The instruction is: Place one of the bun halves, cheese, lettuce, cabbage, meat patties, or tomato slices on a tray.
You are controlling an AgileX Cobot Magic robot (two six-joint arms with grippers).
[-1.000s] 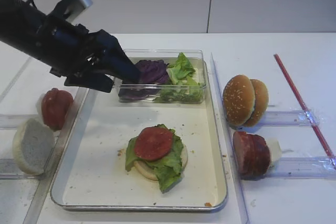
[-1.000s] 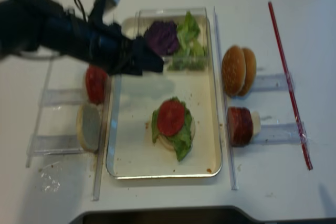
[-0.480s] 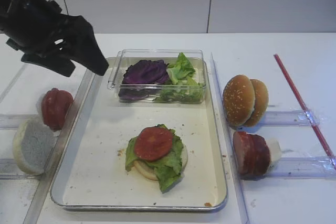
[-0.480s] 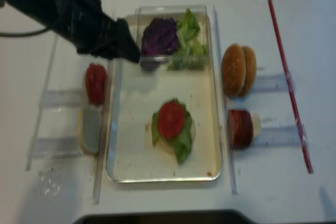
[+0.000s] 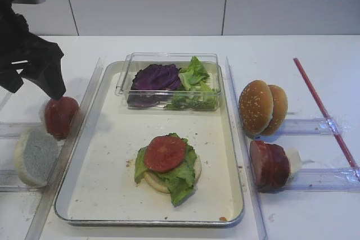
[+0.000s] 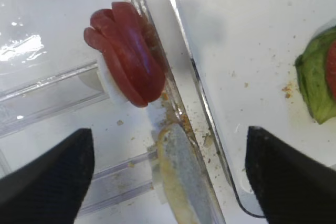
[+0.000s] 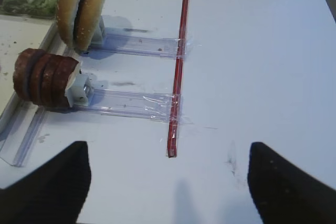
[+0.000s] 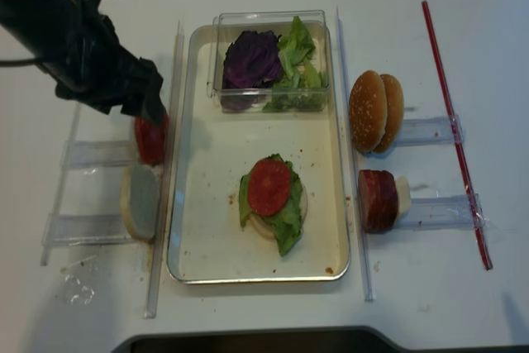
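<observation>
Since a second ago the left gripper [image 5: 34,82] has pulled back from the clear box [image 5: 169,82] to the far left and now hangs just above the upright tomato slices [image 5: 60,116] in their rack beside the tray [image 5: 112,139]; its fingers stand wide apart with nothing between them. Below the slices a pale bun half [image 5: 35,155] leans in a second rack. On the tray, the box holds purple cabbage [image 5: 154,77] and green lettuce [image 5: 194,77]; nearer the front sits a bun base with lettuce and one tomato slice [image 5: 164,153] on top. Right of the tray stand seeded bun halves [image 5: 261,108] and meat patties [image 5: 269,164]. The right gripper [image 7: 168,182] has its fingers spread over bare table.
</observation>
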